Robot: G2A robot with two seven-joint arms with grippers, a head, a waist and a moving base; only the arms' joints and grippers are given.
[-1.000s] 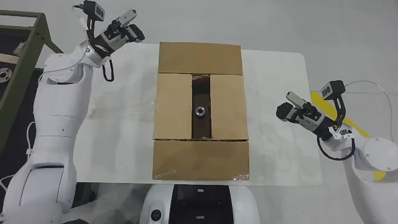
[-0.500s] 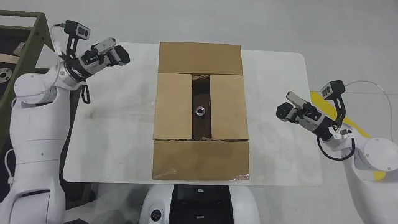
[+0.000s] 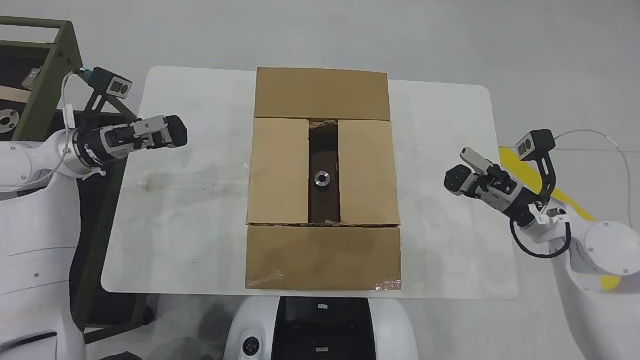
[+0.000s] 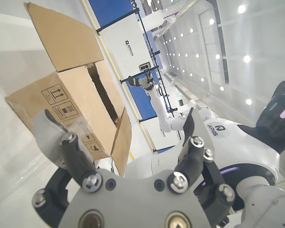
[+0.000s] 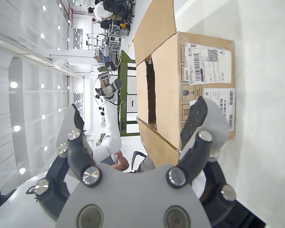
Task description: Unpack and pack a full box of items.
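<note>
- White table (image 3: 440,220) on a pale grey floor, seen from above, with a cardboard box at its middle.
- Off the table's left edge stands a green metal rack (image 3: 60,50).
- Left gripper (image 3: 172,132) hangs over the left edge of the table, well apart from the box and pointed toward it. In its wrist view the left gripper (image 4: 118,119) has its fingers (image 4: 46,119) spread wide with nothing between them.
- Cardboard box (image 3: 280,170) sits upright between the two arms. Its far and near flaps are laid outward, and its two side flaps are folded inward with a narrow gap between them.
- Through that gap a small dark round item (image 3: 322,178) shows inside the box.
- White printed labels (image 5: 207,62) cover the box wall that faces the right arm.
- Right gripper (image 3: 455,180) is over the right part of the table, near the box's right wall but not touching it. The wrist view shows the right gripper (image 5: 137,107) gaping wide and empty.
- Yellow floor marking (image 3: 515,160) lies just beyond the table's right edge.
</note>
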